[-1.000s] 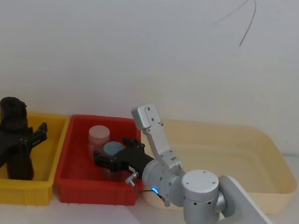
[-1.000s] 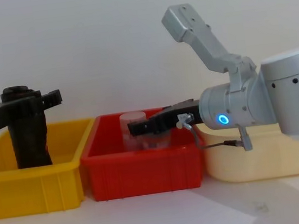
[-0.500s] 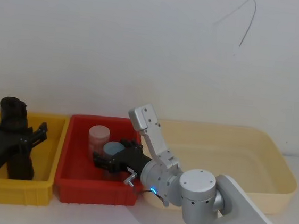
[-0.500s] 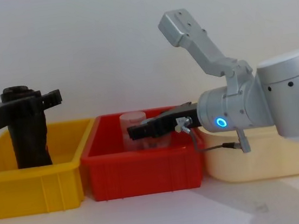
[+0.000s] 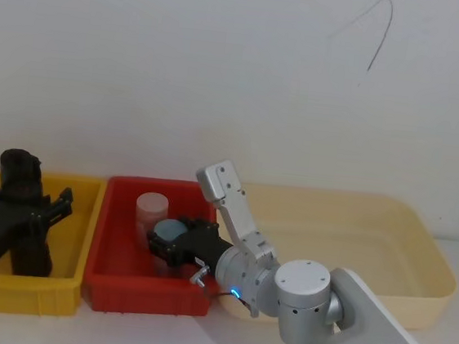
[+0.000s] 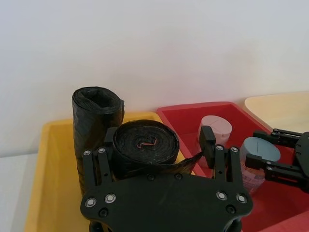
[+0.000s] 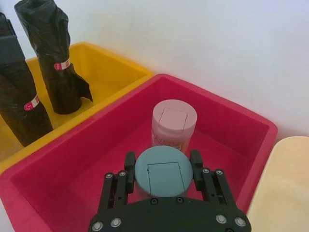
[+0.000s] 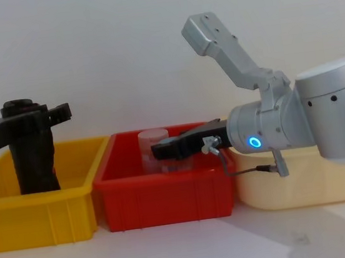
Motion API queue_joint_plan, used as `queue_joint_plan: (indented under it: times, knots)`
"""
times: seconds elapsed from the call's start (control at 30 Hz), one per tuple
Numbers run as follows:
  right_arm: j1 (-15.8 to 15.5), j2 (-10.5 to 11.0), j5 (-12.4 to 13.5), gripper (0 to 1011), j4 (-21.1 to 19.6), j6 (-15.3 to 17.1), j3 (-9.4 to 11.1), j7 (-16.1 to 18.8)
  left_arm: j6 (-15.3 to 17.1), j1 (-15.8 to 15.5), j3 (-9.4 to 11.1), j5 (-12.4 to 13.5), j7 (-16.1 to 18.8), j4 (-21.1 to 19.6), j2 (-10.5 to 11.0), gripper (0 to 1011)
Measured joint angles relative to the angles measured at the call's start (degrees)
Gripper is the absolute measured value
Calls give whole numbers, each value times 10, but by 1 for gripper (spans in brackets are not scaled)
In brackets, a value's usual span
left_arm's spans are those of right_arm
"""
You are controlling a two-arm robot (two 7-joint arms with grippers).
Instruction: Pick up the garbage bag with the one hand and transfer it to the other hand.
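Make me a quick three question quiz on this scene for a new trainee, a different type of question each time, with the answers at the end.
1. True or false: the garbage bag that the left tool straddles is inside the yellow bin.
2. Multiple choice: in the red bin, the right tool sits around which item? A) a green bottle B) the blue-lidded jar C) a white cup
3. Fill in the blank: the glowing ring on the right arm is ___.

Key: 1 true; 2 B; 3 blue.
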Motion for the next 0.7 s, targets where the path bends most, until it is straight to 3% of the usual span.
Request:
queue_joint_plan:
  times: [0.17,0.53,0.7]
  knots:
    - [0,0,0,664,1,0,0,0,0,0,0,0,0,0,0,945]
    - [1,-1,-1,664,2,-1,0,1,0,0,0,0,0,0,0,618]
    - [1,-1,-1,664,3,-1,0,1,0,0,0,0,0,0,0,578]
